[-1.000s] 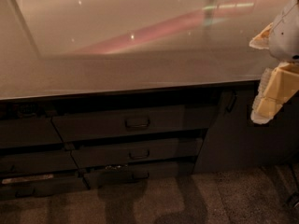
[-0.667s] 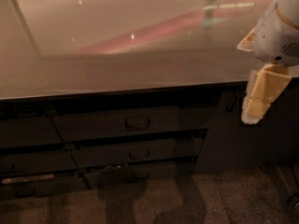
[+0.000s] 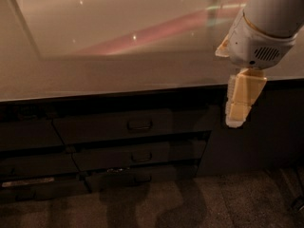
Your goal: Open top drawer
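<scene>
The top drawer (image 3: 104, 127) is a wide, shallow dark grey front just under the counter edge, with a small dark bar handle (image 3: 140, 125) at its centre. Its front sits flush with the cabinet face. My gripper (image 3: 236, 118), cream-coloured under a white wrist housing (image 3: 259, 42), hangs at the right in front of the counter edge. It is above the height of the counter top, well to the right of the handle and not touching it.
A glossy counter top (image 3: 118, 56) runs across the upper half. Two shorter drawers (image 3: 142, 156) with similar handles sit below the top drawer. A plain dark cabinet front (image 3: 266, 132) is at the right. Speckled floor (image 3: 190, 203) lies below.
The arm has moved left and come lower, so the gripper now hangs nearer the drawers. The drawers have not moved.
</scene>
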Motion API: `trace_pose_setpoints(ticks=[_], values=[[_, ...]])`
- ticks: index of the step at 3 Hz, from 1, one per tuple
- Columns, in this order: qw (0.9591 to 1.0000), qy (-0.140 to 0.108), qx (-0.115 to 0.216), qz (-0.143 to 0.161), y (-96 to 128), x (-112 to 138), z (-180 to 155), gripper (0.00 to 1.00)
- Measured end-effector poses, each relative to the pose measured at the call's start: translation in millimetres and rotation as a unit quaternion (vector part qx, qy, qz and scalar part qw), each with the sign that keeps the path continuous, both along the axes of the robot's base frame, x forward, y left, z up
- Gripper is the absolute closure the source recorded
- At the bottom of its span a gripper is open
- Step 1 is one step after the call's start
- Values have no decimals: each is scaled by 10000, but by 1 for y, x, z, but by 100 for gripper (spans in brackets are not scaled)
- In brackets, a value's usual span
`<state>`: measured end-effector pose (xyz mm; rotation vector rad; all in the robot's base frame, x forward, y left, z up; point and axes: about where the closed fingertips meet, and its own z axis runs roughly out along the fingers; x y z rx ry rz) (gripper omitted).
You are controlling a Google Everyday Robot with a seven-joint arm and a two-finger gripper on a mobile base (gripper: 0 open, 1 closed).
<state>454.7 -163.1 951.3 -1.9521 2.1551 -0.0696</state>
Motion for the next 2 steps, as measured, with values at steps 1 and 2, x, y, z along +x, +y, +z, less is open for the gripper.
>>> trace_pose_setpoints(ticks=[1,2], values=[[10000,0,2,1,0,0,0,0],[9982,11,477,372,11,2,2,0]])
